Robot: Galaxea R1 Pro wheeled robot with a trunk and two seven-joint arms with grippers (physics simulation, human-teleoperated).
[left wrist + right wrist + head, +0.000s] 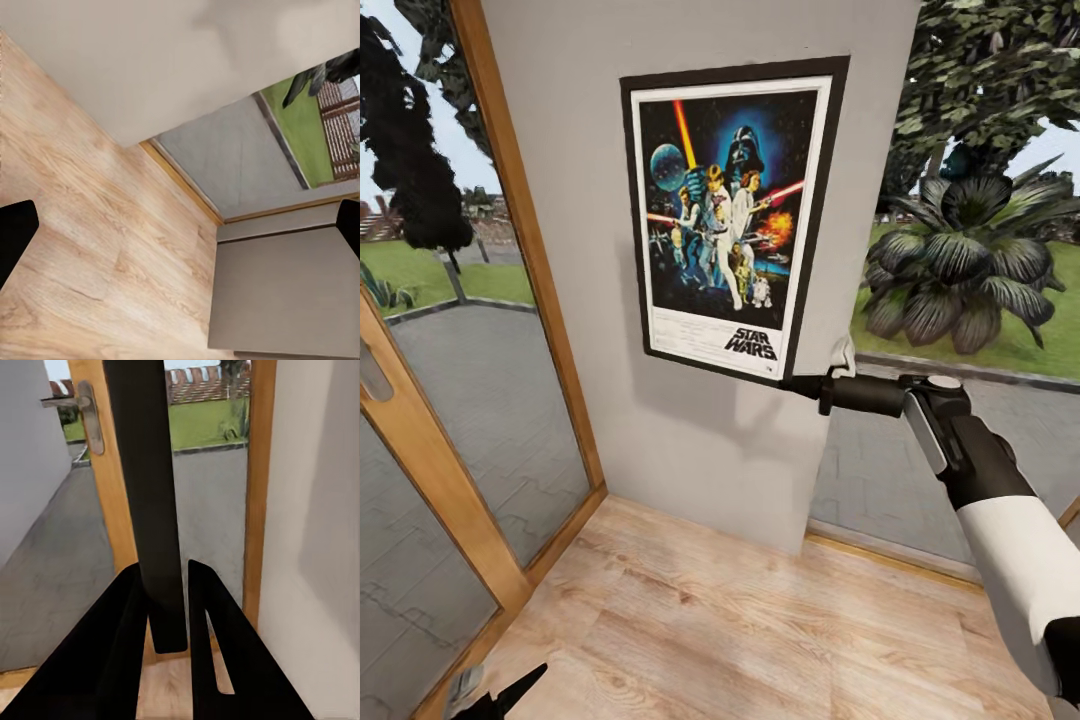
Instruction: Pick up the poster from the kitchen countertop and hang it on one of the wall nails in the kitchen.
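Head view: I see the poster (732,215) upright against the pale grey wall panel (690,440), between the wood-framed glass door (420,470) on the left and a window onto a garden plant (960,260) on the right. My right gripper (800,385) reaches in from the right and meets the poster's lower right corner, jaws at the black frame. Light wood floor (740,620) lies below. Near the bottom left edge, the dark tip of my left gripper (495,700) shows.

Left wrist view: floor planks (97,247), the foot of the grey wall, paving and grass outside. Both dark fingertips (15,232) sit at opposite edges of the picture, so the jaws are wide apart, holding nothing.

Right wrist view: right jaws clamped on the poster's black edge (150,495), seen end-on, running away from the camera. Beyond it is the door frame with its handle (90,412).
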